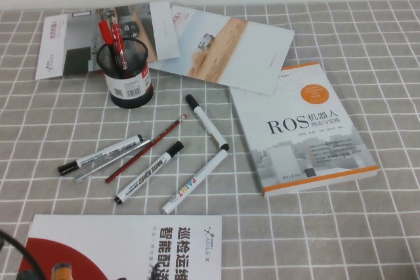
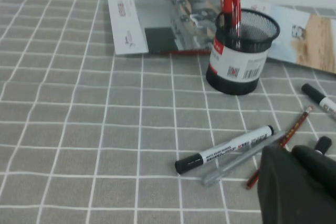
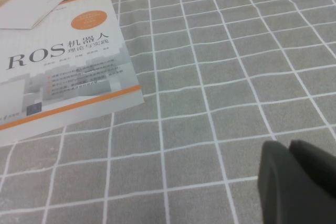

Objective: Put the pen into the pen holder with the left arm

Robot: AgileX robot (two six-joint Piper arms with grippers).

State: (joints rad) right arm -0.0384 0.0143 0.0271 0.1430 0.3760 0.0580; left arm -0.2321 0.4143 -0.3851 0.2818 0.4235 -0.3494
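The black wire-mesh pen holder [image 1: 126,72] with its white barcode label stands at the back left of the table. Two red pens [image 1: 113,40] stand upright inside it, caps sticking out above the rim. The left wrist view shows the holder [image 2: 239,56] and the red pens [image 2: 230,1] too. My left gripper [image 2: 291,151] is shut and empty, well above the table, well short of the holder. My right gripper [image 3: 287,146] is shut and empty over bare cloth to the right of the book. Neither gripper's fingers show in the high view.
Several white black-capped markers [image 1: 100,154], a grey translucent pen [image 1: 108,163] and a thin dark-red pencil [image 1: 147,147] lie in front of the holder. A ROS book [image 1: 302,129] lies at the right, leaflets [image 1: 223,47] at the back, and a booklet [image 1: 125,247] at the front edge.
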